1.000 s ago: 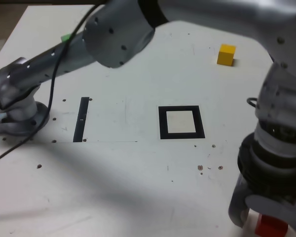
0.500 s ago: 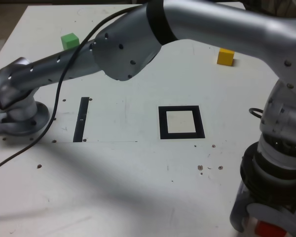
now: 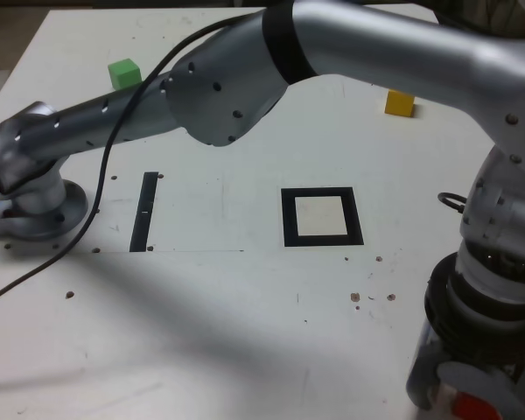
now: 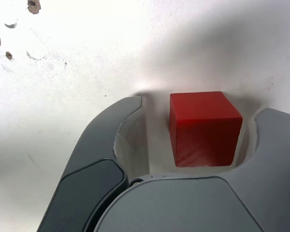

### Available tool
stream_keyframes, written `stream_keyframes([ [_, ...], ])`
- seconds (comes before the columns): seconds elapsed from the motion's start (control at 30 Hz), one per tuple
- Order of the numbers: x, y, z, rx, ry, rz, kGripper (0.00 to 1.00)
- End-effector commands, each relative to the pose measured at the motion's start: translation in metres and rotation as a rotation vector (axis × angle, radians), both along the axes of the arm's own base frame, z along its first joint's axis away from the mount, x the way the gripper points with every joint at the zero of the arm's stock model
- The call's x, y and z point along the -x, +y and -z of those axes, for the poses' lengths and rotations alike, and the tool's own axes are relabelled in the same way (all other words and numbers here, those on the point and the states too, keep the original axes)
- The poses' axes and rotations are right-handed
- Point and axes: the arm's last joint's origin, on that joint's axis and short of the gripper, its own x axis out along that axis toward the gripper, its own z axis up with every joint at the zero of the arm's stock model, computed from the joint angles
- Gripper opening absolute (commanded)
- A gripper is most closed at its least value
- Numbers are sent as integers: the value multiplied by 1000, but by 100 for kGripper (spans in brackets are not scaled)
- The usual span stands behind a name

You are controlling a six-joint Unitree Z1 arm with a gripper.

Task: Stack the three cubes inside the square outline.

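White tabletop [image 3: 227, 297], matt, scuffed; small brown specks are scattered near the exterior view's lower right and left. Soft shadows from the arm are cast across it. A thin black strip [image 3: 144, 212] is marked toward the exterior view's left, near the arm's grey base [image 3: 31, 206].

Square outline [image 3: 322, 216] is seen mid-table, pale centre bare. Green cube [image 3: 123, 73] is set far back at the exterior view's left; yellow cube [image 3: 400, 102] far back at the right. Both well apart from the outline.

Red cube [image 4: 204, 128] rests on the table between the jaws of the gripper [image 4: 195, 133], at the exterior view's lower right corner. One jaw stands just beside the cube; a visible gap is left at the other. Jaws partly open, no grip seen.
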Motion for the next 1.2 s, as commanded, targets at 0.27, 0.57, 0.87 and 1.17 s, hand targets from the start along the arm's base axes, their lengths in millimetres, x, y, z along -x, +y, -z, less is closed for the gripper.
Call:
stream_keyframes([
  [0.27,-1,1,0,-24,-10,-5,36],
  [0.57,1,2,-1,-29,-3,-3,31],
  [0.87,8,7,-10,-40,8,-3,31],
  [1.17,17,14,-24,-48,9,-7,31],
])
